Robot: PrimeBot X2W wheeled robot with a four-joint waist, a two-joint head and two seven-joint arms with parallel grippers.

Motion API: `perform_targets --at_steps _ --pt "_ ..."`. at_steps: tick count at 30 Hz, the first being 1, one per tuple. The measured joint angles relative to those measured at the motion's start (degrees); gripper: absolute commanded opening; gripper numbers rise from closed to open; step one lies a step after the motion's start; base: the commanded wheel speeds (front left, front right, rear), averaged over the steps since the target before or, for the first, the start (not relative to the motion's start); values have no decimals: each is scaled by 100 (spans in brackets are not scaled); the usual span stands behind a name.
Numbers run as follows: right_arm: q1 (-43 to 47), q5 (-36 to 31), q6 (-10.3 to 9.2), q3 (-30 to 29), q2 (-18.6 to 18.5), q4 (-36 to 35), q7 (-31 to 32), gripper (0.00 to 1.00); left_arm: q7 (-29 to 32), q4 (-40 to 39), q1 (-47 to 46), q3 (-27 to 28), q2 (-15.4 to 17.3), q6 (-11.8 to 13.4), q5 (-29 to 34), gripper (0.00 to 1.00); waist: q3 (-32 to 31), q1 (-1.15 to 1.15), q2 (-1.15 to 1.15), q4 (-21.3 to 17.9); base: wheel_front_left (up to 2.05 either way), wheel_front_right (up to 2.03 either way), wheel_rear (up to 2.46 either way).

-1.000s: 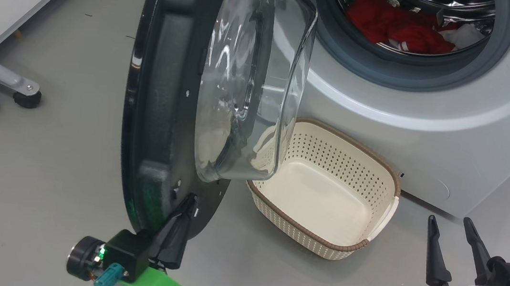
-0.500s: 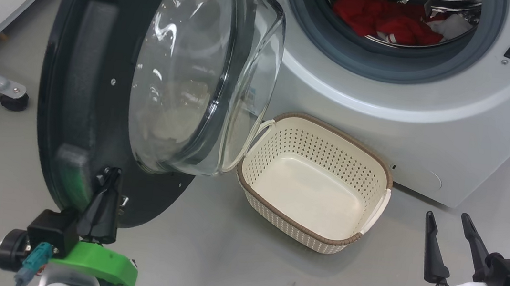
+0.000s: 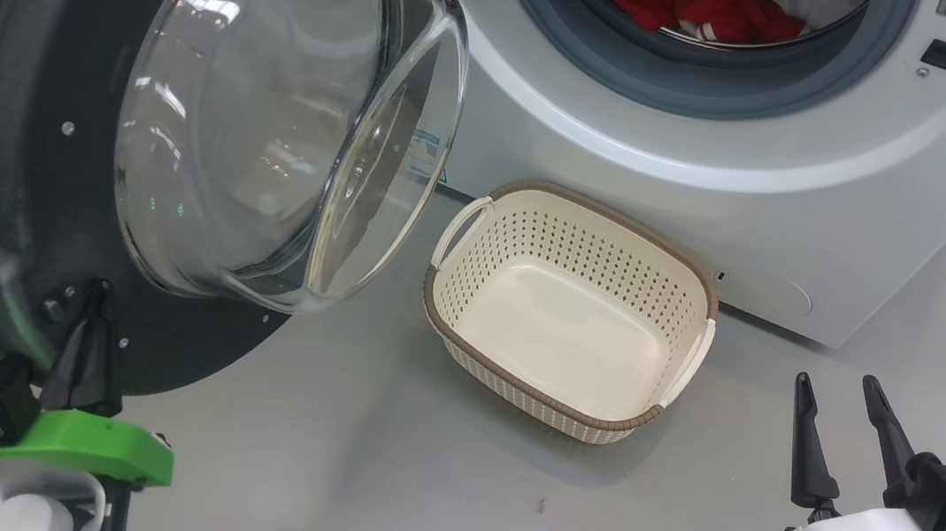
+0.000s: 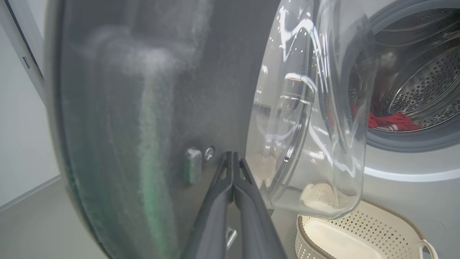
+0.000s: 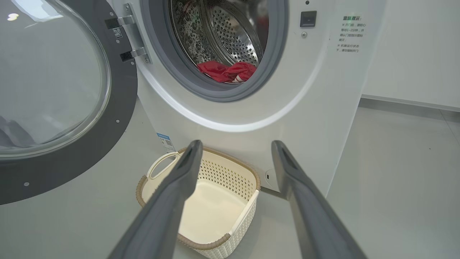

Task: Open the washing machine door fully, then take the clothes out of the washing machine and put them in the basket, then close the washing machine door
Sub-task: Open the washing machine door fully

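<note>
The left gripper (image 3: 95,298) is seen with its jaws pressed together, nothing between them, the tips set against the black inner face of the washing machine door (image 3: 0,114). The right gripper (image 3: 834,385) is held wide apart and empty; the basket (image 3: 582,242) lies ahead of its jaws, with the clothes (image 3: 690,1) beyond it in the washing machine (image 3: 711,212).

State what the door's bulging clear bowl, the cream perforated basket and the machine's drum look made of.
The bulging clear bowl looks like glass: see-through, glossy, sharp reflections. The cream perforated basket is likely moulded plastic, matt, brown-rimmed. The drum is shiny perforated metal, probably steel.
</note>
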Motion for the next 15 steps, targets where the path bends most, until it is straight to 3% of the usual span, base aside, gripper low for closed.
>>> perform_targets --at_steps 15 --pt "-137 -49 46 -26 -102 -47 0 100 -60 598 -536 953 16 19 -168 0 329 0 0 -190 0 0 0"
